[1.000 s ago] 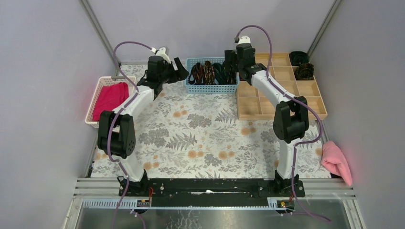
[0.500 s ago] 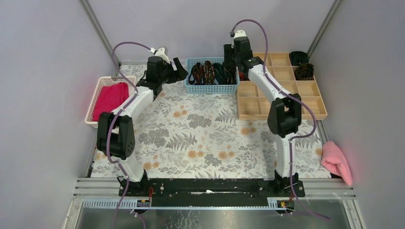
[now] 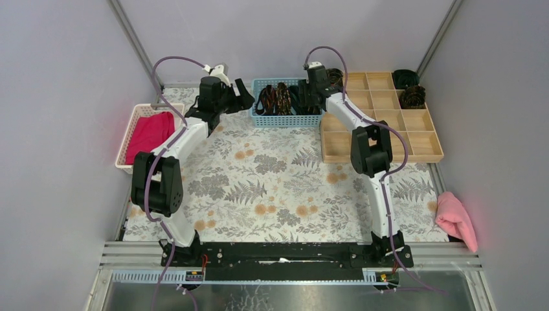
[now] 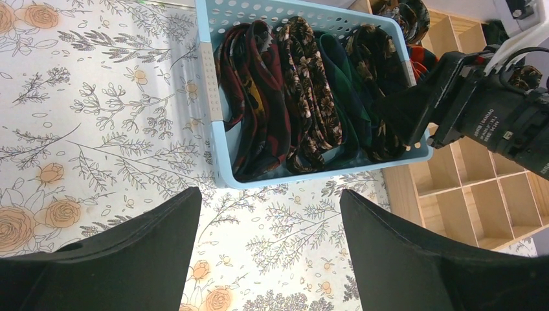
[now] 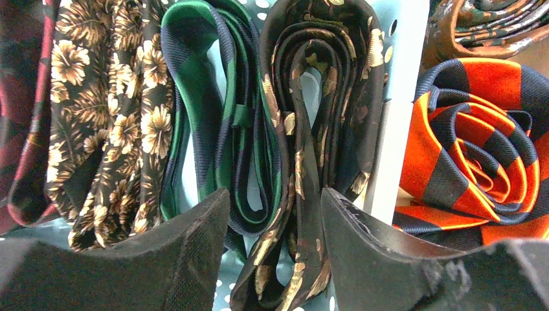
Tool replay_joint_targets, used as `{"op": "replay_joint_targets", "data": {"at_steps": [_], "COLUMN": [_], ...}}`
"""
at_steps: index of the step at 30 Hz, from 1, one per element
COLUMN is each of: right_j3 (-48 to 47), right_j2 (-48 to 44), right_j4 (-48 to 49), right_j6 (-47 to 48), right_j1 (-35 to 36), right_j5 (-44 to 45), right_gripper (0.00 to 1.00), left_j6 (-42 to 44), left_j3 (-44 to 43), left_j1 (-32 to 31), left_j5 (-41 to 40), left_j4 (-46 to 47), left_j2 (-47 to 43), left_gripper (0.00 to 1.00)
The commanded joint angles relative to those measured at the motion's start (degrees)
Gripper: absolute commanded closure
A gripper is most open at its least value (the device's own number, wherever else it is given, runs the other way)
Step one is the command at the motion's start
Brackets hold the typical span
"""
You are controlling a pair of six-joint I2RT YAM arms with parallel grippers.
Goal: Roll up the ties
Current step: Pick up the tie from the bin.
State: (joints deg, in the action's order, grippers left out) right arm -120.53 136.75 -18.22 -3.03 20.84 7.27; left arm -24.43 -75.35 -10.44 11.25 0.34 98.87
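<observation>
Several folded ties stand on edge in the light blue basket (image 3: 287,119): red-black (image 4: 256,97), brown floral (image 4: 304,84), green-navy (image 5: 220,110) and black with gold flecks (image 5: 311,129). My right gripper (image 5: 275,217) reaches into the basket's right end (image 3: 303,97). Its fingers are partly closed but still apart, and they straddle the folds of the black gold-flecked tie. The green tie's loop lies by the left finger. My left gripper (image 4: 268,194) hovers wide open over the floral cloth just left of the basket (image 3: 245,96), holding nothing.
A wooden compartment organizer (image 3: 388,123) sits to the right of the basket. It holds rolled ties, among them an orange-navy coil (image 5: 479,155) and dark coils (image 3: 412,96). A white basket (image 3: 123,146) with magenta cloth stands on the left. A pink towel (image 3: 455,219) lies at the right.
The right arm came down into the basket's right end, and its jaws narrowed. The left arm stayed where it was.
</observation>
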Motion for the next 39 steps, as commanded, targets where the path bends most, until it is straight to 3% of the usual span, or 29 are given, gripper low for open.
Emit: {"op": "replay_joint_targets", "data": {"at_steps": [1, 5, 23, 36, 39], "right_j3": [-3.68, -5.06, -8.38, -2.79, -3.20], "right_j2": [0.80, 1.67, 6.41, 2.25, 2.74], "right_j4": [1.17, 1.29, 0.69, 4.57, 4.20], "right_j6": [0.33, 0.65, -0.39, -2.01, -1.77], "right_j1": [-0.01, -0.15, -0.98, -1.59, -1.76], "right_j5": [1.02, 2.20, 5.38, 3.78, 4.23], "right_gripper": [0.41, 0.57, 0.57, 0.58, 0.61], "left_j6": [1.48, 1.66, 1.83, 1.93, 1.79], "left_j3": [0.65, 0.82, 0.59, 0.46, 0.62], "left_j1": [0.42, 0.45, 0.43, 0.42, 0.43], "left_j5": [-0.55, -0.48, 0.68, 1.29, 1.58], "left_j4": [1.14, 1.24, 1.64, 1.57, 1.89], "left_j2": [0.96, 1.06, 1.69, 1.93, 1.96], "left_gripper": [0.13, 0.13, 0.13, 0.13, 0.13]}}
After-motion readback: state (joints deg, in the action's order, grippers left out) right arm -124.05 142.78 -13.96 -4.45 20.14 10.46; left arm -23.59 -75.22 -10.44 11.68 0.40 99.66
